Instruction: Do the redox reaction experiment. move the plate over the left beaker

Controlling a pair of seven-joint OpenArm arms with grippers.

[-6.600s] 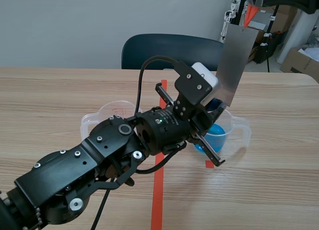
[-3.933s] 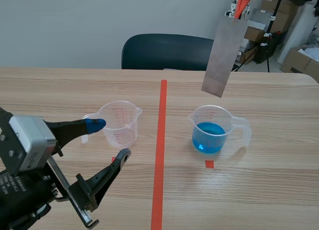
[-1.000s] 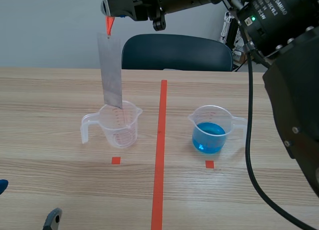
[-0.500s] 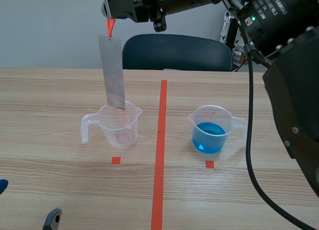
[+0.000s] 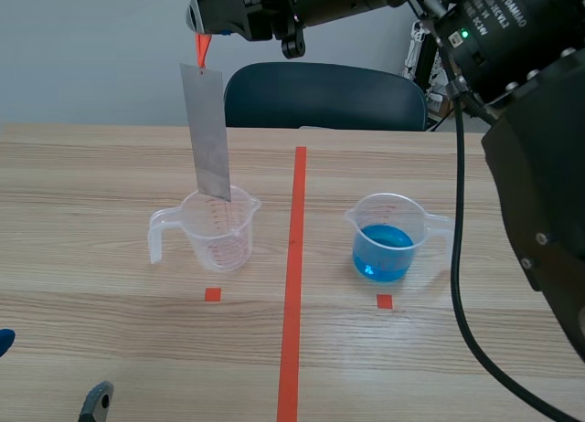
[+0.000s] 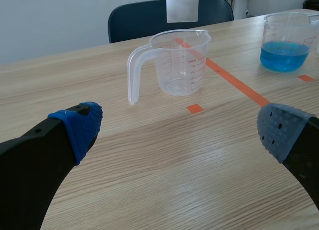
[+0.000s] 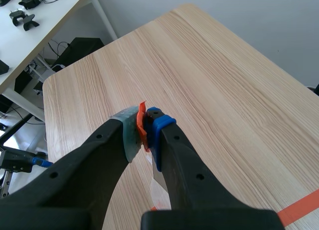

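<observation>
While the right arm is spanning the top of the scene view from the 3 o'clock side, its right hand (image 5: 199,36) is clamping the small orange tab (image 5: 200,47) at the upper end of the thin grey metal plate (image 5: 207,130). The right wrist view is showing both pads pressing on that tab. The plate is hanging nearly upright, its lower end leaning slightly toward 5 o'clock. It is sitting over the mouth of the clear empty plastic beaker with the handle (image 5: 218,230), which is standing on the wooden desk (image 5: 91,166) at 9 o'clock of the orange-red centre line. In the left wrist view the plate's lower edge is showing clear of the rim, toward the beaker's 12 o'clock side, and no contact is appearing.

Assessment: the move over the left beaker is looking practically complete. To finish it well, the arm should be bringing the lower edge toward the centre of the mouth and holding the plate plumb. Any swing should be settling before any lowering, since a grip on so small a tab could be letting the plate pivot. The rim should not be getting struck, as the light beaker could be tipping.

The second clear beaker holding blue liquid (image 5: 388,239) is standing at 3 o'clock of the line, well apart. The left hand (image 6: 174,135) is sitting low at 7 o'clock of the empty beaker, fingers spread wide and grasping nothing.
</observation>
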